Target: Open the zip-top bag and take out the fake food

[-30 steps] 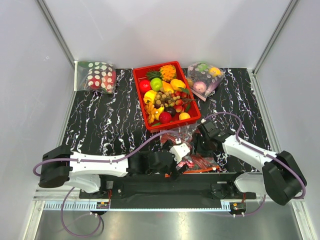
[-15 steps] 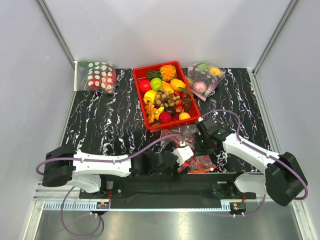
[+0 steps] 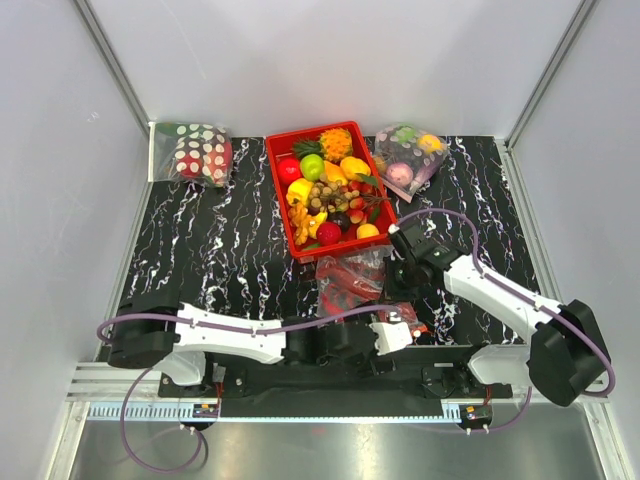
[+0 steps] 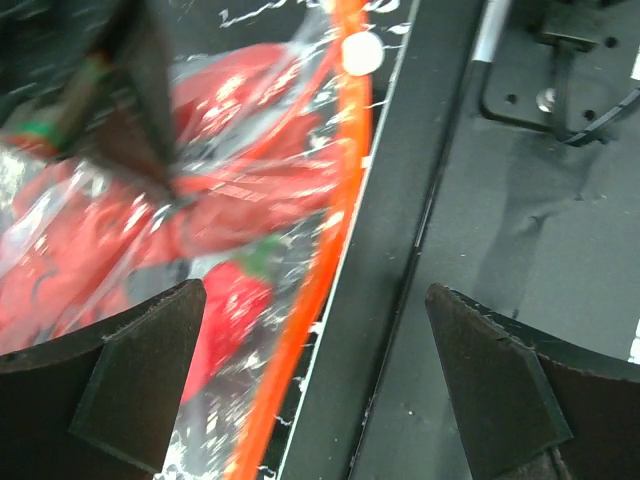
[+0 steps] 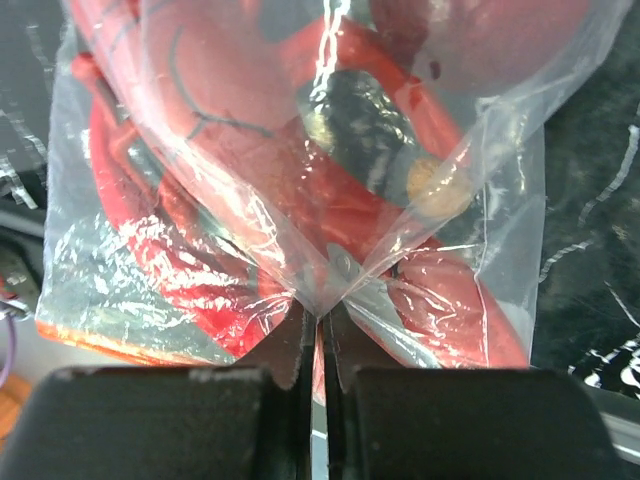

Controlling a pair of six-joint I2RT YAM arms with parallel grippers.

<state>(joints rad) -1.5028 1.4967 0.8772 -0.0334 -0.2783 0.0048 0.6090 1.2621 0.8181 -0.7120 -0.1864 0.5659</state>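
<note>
The zip-top bag (image 3: 350,275) is clear crinkly plastic lying just in front of the red tray. Its orange-red zip strip (image 4: 330,260) runs along the table's near edge. My right gripper (image 5: 320,318) is shut on a pinched fold of the bag's plastic, seen from above at the bag's right side (image 3: 392,285). Inside shows the fake food: a red lobster (image 5: 210,150), a dark brown ball (image 5: 350,110) and a red chili (image 4: 230,300). My left gripper (image 4: 320,400) is open above the zip strip and black rail, holding nothing, near the bag's front corner (image 3: 400,330).
A red tray (image 3: 277,195) heaped with fruit stands behind the bag. A white-dotted red bag (image 3: 200,150) lies at the back left and a clear bag of pastel fruits (image 3: 408,160) at the back right. A black rail (image 3: 330,378) runs along the near edge.
My right gripper has shut on the bag's plastic and lifted it slightly. My left arm has swung right along the near edge, still open.
</note>
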